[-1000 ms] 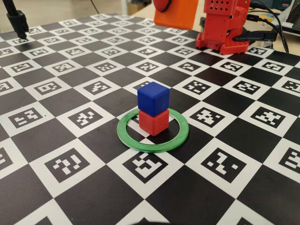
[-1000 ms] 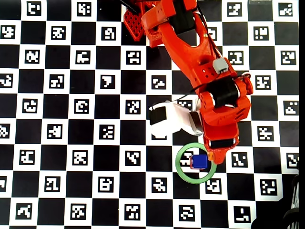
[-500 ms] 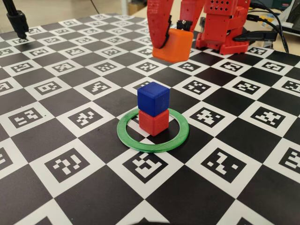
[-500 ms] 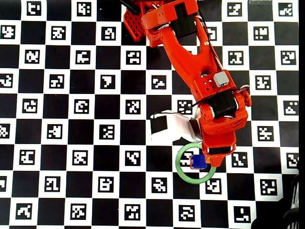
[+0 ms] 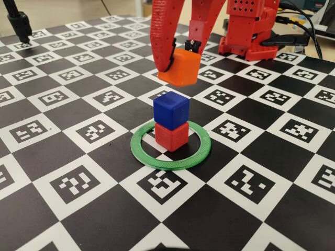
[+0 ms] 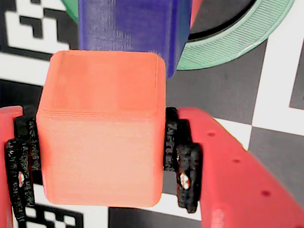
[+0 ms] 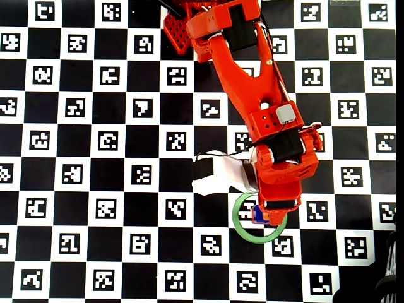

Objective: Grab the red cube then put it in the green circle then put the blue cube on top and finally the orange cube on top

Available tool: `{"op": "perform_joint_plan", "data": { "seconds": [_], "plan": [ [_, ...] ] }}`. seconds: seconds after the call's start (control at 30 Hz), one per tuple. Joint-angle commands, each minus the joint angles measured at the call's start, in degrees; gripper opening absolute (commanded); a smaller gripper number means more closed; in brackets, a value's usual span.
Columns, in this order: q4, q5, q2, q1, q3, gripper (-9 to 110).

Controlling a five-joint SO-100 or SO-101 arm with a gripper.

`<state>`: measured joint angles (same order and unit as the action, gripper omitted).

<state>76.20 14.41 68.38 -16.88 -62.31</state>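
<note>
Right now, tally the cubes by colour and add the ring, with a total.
Red cube: 1, inside the ring, under the blue one
Blue cube: 1, stacked on the red
Orange cube: 1, held in the hand above the stack
Green ring: 1, flat on the board
Total: 4 things

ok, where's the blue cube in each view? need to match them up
Fixed view: blue cube just left of centre, stacked on the red cube, below the held orange cube.
Wrist view: top edge, behind the orange cube.
Overhead view: lower right of centre, only a sliver showing beside the end effector.
Shared landmark: the green circle around the stack, seen in all three.
</note>
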Motion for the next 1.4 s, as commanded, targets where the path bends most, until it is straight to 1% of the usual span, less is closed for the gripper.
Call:
{"op": "perform_joint_plan", "data": {
  "seconds": [0.0, 0.73, 0.8, 0.9, 1.0, 1.13, 1.37],
  "plan": [
    [-1.14, -0.53, 1.23, 0.79, 0.53, 8],
    [-3.96, 0.0, 0.35, 2.37, -2.55, 9],
    [-4.13, 0.53, 0.62, 2.46, -2.81, 14],
    [-4.22, 0.79, 0.7, 2.46, -3.16, 26],
    [-4.22, 1.05, 0.97, 2.46, -3.6, 33],
    [-4.39, 1.05, 1.41, 2.72, -4.13, 39],
    [-4.39, 1.58, 2.55, 2.72, -4.66, 43]
  ]
}}
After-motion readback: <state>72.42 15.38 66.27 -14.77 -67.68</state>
